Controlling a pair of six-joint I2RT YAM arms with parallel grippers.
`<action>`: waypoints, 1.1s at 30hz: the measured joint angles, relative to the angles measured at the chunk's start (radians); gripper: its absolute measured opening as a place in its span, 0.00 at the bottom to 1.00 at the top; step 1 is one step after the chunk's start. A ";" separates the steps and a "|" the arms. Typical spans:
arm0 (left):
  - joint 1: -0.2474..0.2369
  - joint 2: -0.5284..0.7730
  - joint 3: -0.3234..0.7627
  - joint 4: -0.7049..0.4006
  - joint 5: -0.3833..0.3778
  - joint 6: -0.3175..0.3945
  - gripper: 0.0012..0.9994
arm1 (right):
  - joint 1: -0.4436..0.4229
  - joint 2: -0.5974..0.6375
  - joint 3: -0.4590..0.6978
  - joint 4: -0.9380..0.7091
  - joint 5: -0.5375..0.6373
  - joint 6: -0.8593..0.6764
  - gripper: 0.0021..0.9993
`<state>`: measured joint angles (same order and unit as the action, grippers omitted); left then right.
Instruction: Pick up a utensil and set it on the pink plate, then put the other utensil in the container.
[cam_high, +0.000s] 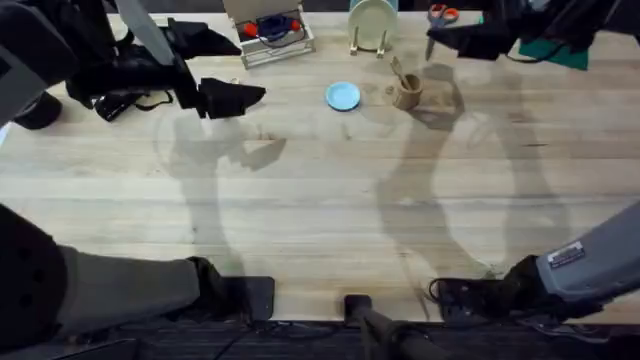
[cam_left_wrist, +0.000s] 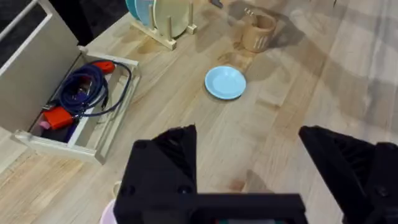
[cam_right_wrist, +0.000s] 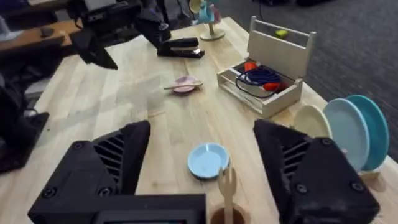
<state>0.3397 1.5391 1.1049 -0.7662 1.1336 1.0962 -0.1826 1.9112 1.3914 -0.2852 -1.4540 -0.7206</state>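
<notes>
The small light-wood fork (cam_right_wrist: 227, 185) is seen standing tines-up inside the tan-brown cylindrical ribbed cup (cam_high: 406, 92), leaning against its rim. The cup is placed at the far side of the light wooden table (cam_high: 320, 210), just beside a small round light-blue plate (cam_high: 343, 96).

The small pale-pink round plate (cam_right_wrist: 184, 84) is observed in the right wrist view with a light-wood utensil (cam_right_wrist: 184, 84) laid across it; its kind cannot be told.

The left gripper (cam_left_wrist: 255, 165) is held above the table near the far left, its black fingers spread wide with nothing between them. The right gripper (cam_right_wrist: 202, 165) is held above the table near the far edge, to the right of the cup, fingers likewise spread apart and empty.

A wooden rack with upright pale-green and blue plates (cam_left_wrist: 163, 15) and an open box holding red and blue items (cam_left_wrist: 78, 99) are noted along the far edge.
</notes>
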 joint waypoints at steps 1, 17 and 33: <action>0.000 0.000 0.000 0.000 0.000 0.000 0.99 | 0.005 -0.017 0.000 0.000 0.015 0.022 0.99; 0.000 0.000 0.000 0.000 0.000 0.000 0.99 | 0.073 -0.347 0.001 -0.257 0.355 0.272 0.99; 0.000 0.000 0.000 -0.004 0.000 0.000 0.99 | 0.086 -0.654 0.001 -0.769 0.786 0.283 1.00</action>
<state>0.3397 1.5391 1.1049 -0.7704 1.1336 1.0962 -0.0963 1.2572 1.3926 -1.0538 -0.6682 -0.4373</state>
